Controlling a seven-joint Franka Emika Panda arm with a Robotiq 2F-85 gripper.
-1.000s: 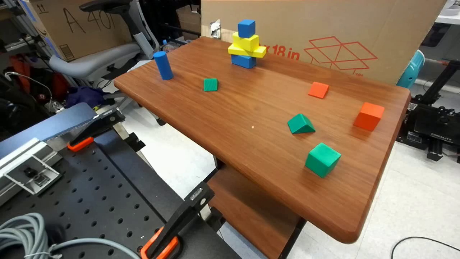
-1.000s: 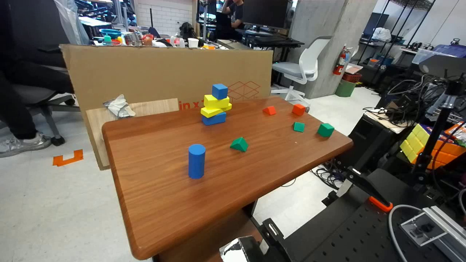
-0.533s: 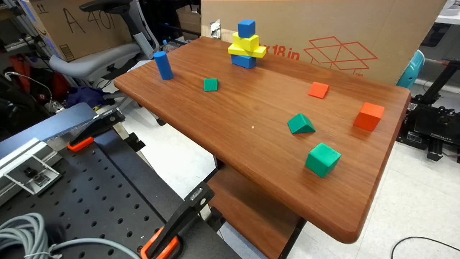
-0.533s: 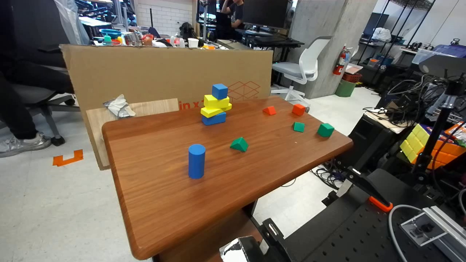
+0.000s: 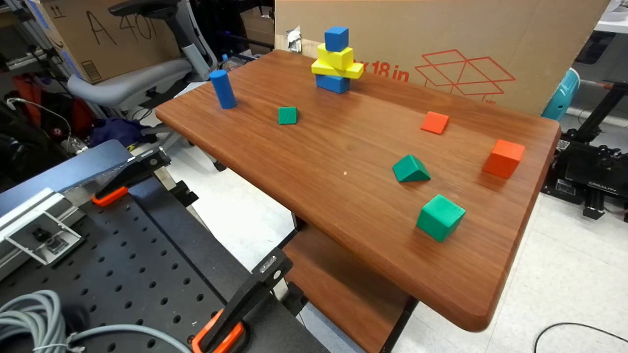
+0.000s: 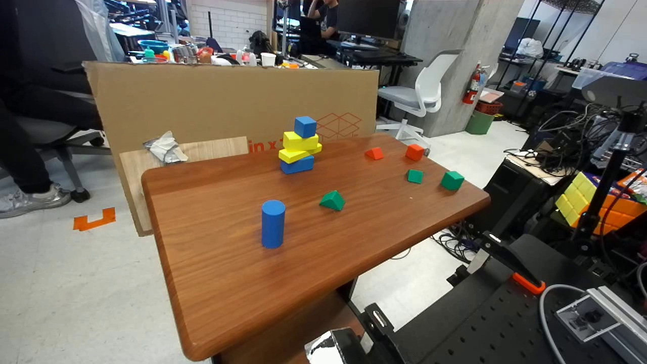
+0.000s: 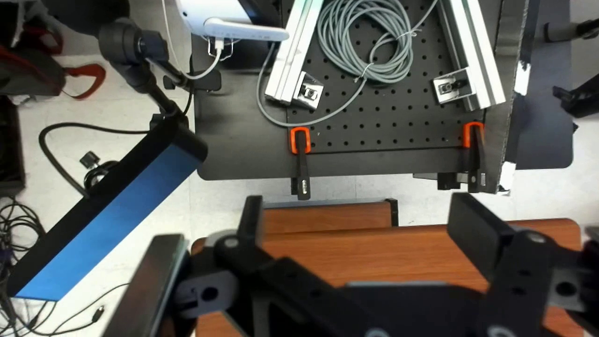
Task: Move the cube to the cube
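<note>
A green cube [image 5: 440, 218] stands near the table's front edge, also in an exterior view [image 6: 452, 180]. An orange cube [image 5: 504, 159] stands near the table's end and shows in an exterior view [image 6: 414, 152]. A small blue cube [image 5: 336, 38] tops a stack of two yellow blocks [image 5: 338, 60] on a blue block [image 5: 332, 84]; this blue cube shows in an exterior view [image 6: 305, 127]. My gripper [image 7: 360, 220] shows only in the wrist view. Its fingers are wide apart with nothing between them, above part of the brown table. No cube shows in the wrist view.
On the table [image 5: 314, 162] are a green wedge [image 5: 411, 169], another green wedge [image 5: 287, 115], an orange wedge [image 5: 435, 122] and an upright blue cylinder [image 5: 223, 89]. A cardboard sheet [image 6: 227, 101] stands behind it. A black perforated bench with clamps [image 7: 302, 159] lies across a gap.
</note>
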